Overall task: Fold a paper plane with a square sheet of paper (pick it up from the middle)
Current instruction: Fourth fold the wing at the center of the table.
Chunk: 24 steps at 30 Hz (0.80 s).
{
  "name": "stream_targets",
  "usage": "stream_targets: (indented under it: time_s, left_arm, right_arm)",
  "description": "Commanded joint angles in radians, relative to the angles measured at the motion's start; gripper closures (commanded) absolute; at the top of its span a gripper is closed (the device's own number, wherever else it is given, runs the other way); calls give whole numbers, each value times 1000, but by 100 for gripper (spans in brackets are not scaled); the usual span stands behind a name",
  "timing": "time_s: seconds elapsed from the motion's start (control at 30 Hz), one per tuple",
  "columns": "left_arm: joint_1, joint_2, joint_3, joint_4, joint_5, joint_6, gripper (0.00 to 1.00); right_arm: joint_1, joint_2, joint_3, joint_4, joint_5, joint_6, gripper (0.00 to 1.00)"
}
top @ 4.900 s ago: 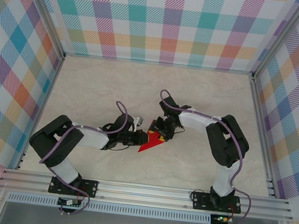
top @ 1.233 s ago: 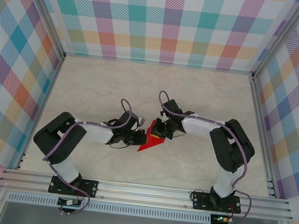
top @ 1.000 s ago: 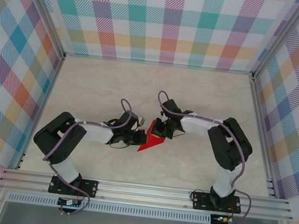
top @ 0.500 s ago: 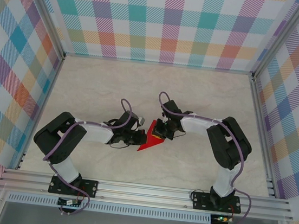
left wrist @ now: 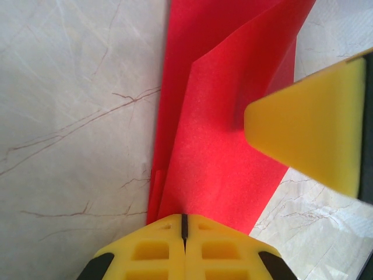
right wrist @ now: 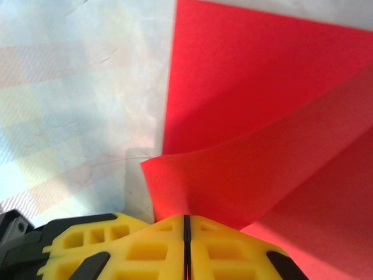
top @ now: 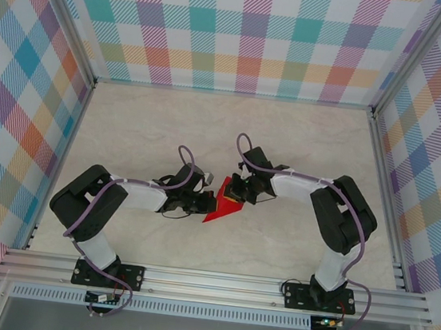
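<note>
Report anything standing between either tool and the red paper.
Nothing visible does. The left tool is shut on one edge of the red paper, and the right tool is shut on a lifted flap of it. The two meet over the paper on the table.

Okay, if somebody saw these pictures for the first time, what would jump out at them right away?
The bright red paper, partly folded, lies at the middle of the pale marble-look table and is the one red thing there. The left gripper and the right gripper meet over it, each shut on part of it. Loud multicoloured plaid walls ring the scene.
</note>
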Motion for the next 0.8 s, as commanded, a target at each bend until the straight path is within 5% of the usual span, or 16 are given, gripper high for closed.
stream_targets:
  time_s: [0.0,0.23,0.77]
  left_arm:
    - [9,44,-23,-118,-48,9,100]
    - [10,44,-21,-121,-51,4,100]
    - [9,33,-24,-183,-68,20,100]
  right_arm:
    - [18,-12,-26,34,-58,-40,91]
    - [25,36,-31,34,-97,-70,92]
    - [-35,34,-24,41,59,-229,91]
